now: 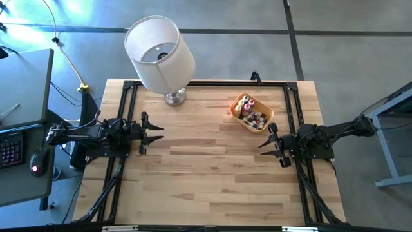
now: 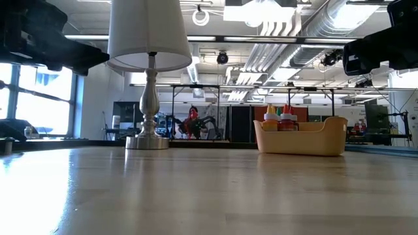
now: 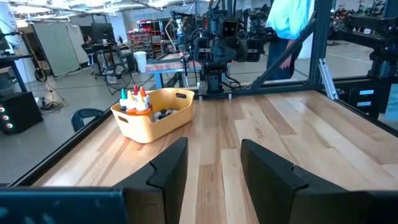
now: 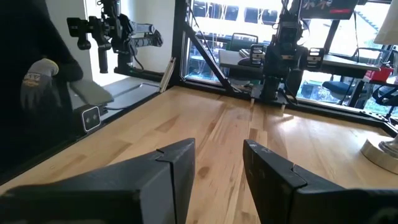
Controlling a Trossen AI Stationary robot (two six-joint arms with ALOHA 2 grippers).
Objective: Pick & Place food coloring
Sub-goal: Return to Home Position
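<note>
- Left fingers (image 3: 166,169) are set well apart, nothing betw. them; right fingers (image 4: 176,167) likewise; both empty
- Food coloring (image 1: 250,113) is seen bunched in the yellow bin (image 1: 234,103), far-right part of the table (image 1: 206,187); some bottles upright, caps up
- Right gripper (image 1: 264,144) is parked near the bin, far nearer than left gripper (image 1: 158,133); bin lies off to the side of its fingers, toward far edge; no retreat due, both arms already still at home
</note>
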